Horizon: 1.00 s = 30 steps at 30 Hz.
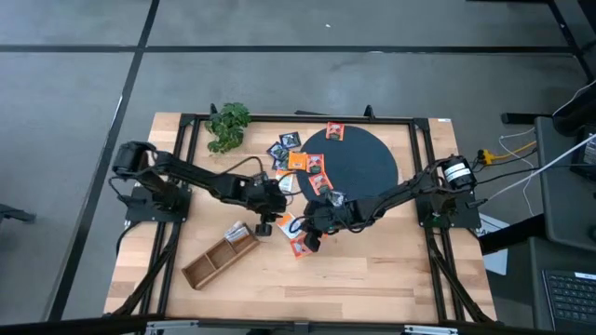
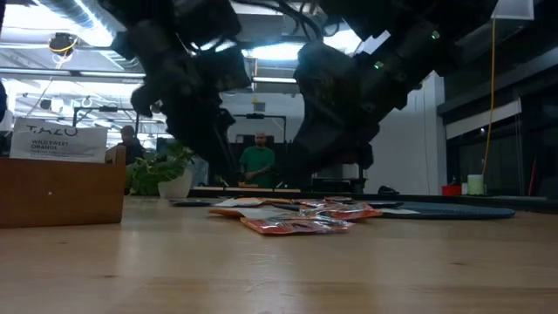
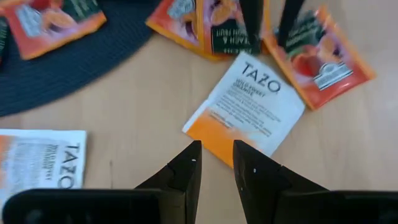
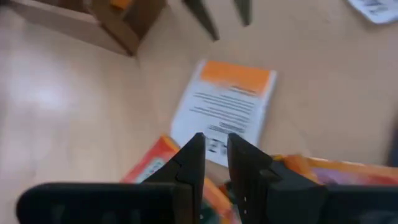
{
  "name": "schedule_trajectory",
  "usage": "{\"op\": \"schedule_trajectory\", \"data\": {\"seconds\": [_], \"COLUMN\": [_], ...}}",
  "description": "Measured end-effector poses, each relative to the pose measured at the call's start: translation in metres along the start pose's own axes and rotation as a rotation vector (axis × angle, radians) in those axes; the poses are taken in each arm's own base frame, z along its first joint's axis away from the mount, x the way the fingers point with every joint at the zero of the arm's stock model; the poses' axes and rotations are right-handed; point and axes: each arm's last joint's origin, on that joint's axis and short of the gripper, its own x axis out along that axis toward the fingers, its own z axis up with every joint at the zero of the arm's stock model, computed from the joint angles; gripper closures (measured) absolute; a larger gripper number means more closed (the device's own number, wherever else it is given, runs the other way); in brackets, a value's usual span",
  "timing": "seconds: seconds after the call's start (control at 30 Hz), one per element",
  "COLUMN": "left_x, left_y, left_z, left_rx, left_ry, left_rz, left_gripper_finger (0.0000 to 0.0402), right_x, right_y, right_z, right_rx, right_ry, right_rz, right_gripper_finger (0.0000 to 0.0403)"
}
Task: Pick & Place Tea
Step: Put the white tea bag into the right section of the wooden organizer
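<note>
Wooden desk (image 1: 372,270): the left gripper (image 3: 216,163) and right gripper (image 4: 214,152), fingers slightly apart and empty, hover from opposite sides over a white-and-orange tea sachet (image 3: 245,107) lying flat and skewed, beside the dark disc (image 1: 358,158).

Both grippers over loose sachets, mid-table.
L gripper (image 1: 264,226) & R gripper (image 1: 310,244) flank one sachet (image 1: 290,224); tray (image 1: 220,261) just outside L gripper; disc (image 1: 351,158) w/ more sachets beyond both; plant (image 1: 227,126) at far edge.
</note>
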Motion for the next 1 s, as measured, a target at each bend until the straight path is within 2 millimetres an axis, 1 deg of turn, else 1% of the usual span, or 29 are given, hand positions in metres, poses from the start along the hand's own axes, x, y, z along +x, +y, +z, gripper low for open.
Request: {"op": "schedule_trajectory", "data": {"seconds": [0.17,0.27,0.43,0.57,0.7,0.87,1.0], "left_x": [0.019,0.029,0.038,0.041,0.041,0.041,0.041], "left_y": [-0.001,-0.001,-0.002,-0.001,-0.001,-0.001,-0.001], "left_z": [-0.006,-0.011,-0.012,-0.015,-0.016,-0.016,-0.017], "left_rx": [0.011,0.025,0.036,0.036,0.036,0.036,0.036], "left_ry": [0.064,0.094,0.107,0.121,0.128,0.131,0.134], "left_rz": [-0.028,-0.029,-0.032,-0.029,-0.028,-0.027,-0.025], "left_gripper_finger": [0.0313,0.0313,0.0313,0.0313,0.0313,0.0313,0.0313], "right_x": [0.000,-0.001,-0.003,-0.004,-0.005,-0.005,-0.005], "right_y": [-0.003,-0.001,0.007,0.011,0.011,0.008,0.009], "right_z": [-0.002,-0.005,-0.011,-0.014,-0.015,-0.019,-0.021], "right_rx": [0.036,0.001,-0.164,-0.312,-0.460,-0.606,-0.781], "right_ry": [0.006,0.016,0.026,0.012,0.013,0.065,0.084], "right_rz": [-0.047,-0.048,-0.028,-0.047,-0.064,-0.084,-0.078], "right_gripper_finger": [0.0331,0.0331,0.0331,0.0331,0.0331,0.0331,0.0331]}}
